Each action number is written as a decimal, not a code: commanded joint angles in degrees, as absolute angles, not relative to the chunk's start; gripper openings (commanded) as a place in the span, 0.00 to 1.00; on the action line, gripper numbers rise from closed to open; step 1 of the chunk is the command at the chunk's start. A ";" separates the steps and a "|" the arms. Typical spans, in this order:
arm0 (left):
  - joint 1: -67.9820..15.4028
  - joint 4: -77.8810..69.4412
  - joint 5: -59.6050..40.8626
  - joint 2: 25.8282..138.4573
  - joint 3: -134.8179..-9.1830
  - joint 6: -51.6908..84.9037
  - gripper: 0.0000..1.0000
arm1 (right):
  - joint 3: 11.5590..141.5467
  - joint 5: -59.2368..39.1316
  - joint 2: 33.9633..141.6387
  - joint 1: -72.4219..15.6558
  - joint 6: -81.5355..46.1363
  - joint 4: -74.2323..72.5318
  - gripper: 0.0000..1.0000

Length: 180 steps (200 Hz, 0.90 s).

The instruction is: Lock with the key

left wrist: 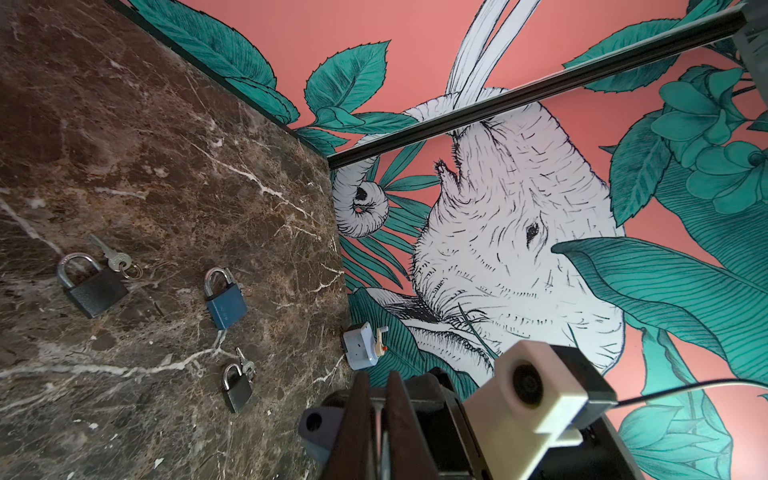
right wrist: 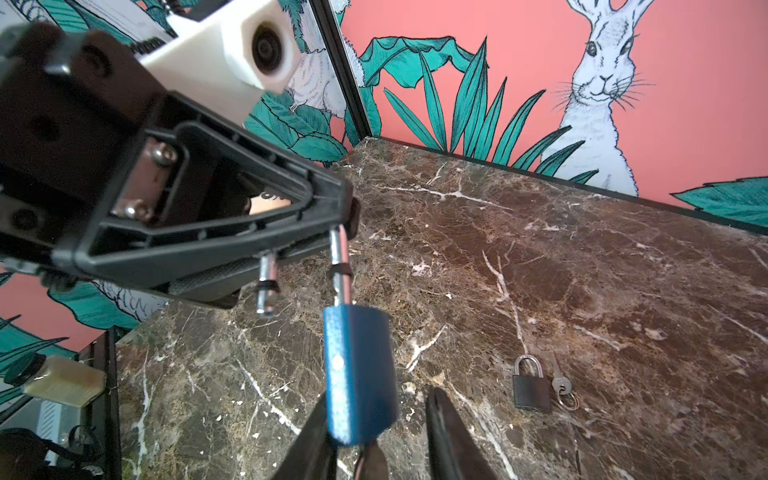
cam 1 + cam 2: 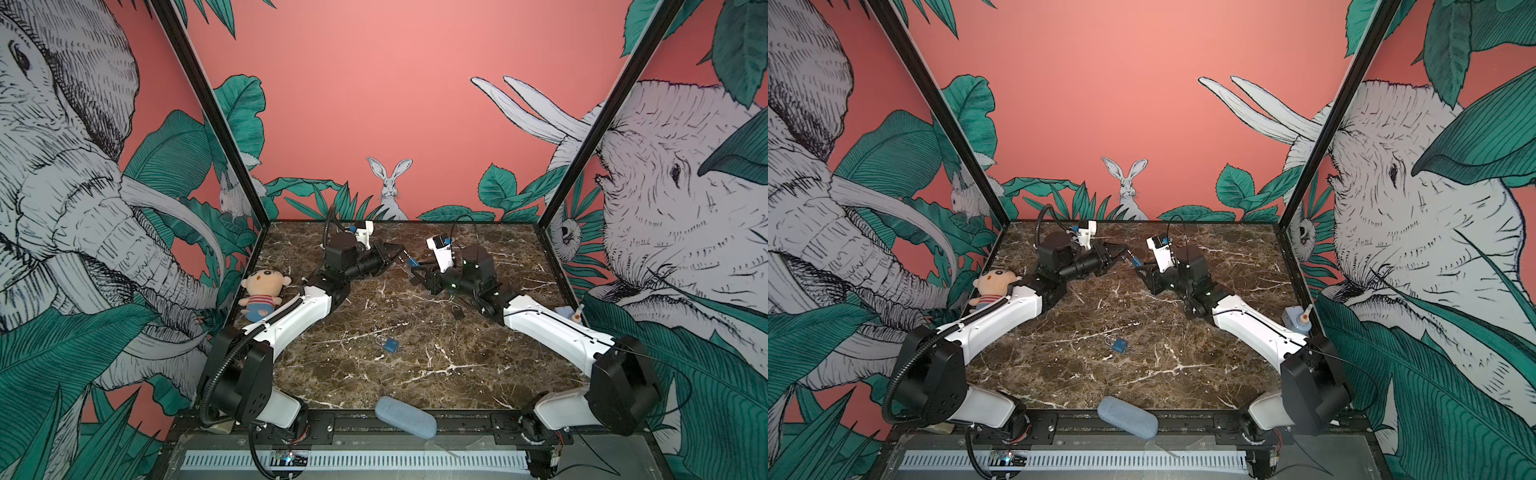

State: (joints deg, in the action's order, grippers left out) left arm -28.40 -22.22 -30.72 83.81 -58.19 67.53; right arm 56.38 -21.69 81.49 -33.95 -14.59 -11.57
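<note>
Hanging by its shackle (image 2: 340, 266) from the left gripper (image 2: 332, 232), the blue padlock (image 2: 357, 374) is lifted clear of the table (image 2: 582, 270), near the back middle of it, so the pick-up looks done. The locking itself does not. The shackle stands open, with its short leg (image 2: 266, 286) free in the air beside the body. A key's head shows just below this lock's bottom end, low between the right fingers. One key (image 2: 559, 380) lies on the table just beside a dark padlock (image 2: 531, 390), and a second blue padlock (image 3: 390, 345) lies well apart, nearer the front. The left fingers are pinched tight on the bend of the shackle. The right gripper (image 2: 376, 401) has its fingers part-way spread around the padlock's body, one near or against it and the other with a clear gap, so I judge it has no firm hold yet. Both arms reach inward from their own sides, forearms low and wrists turned so the grippers meet nose to nose above the table.
</note>
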 commanded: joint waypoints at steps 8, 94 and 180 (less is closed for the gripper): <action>-28.74 -25.19 -31.37 82.17 -60.20 68.95 0.00 | 57.96 -22.62 82.39 -33.22 -14.67 -15.27 0.30; -29.09 -24.93 -31.20 81.92 -59.77 69.04 0.00 | 58.27 -24.22 83.76 -33.05 -16.47 -18.46 0.29; -29.18 -25.06 -31.72 82.31 -59.41 68.15 0.00 | 59.49 -25.69 84.13 -32.36 -17.86 -17.58 0.00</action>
State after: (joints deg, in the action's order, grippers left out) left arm -28.73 -22.33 -30.09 83.81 -58.19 68.55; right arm 57.25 -26.57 83.64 -33.56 -16.08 -15.55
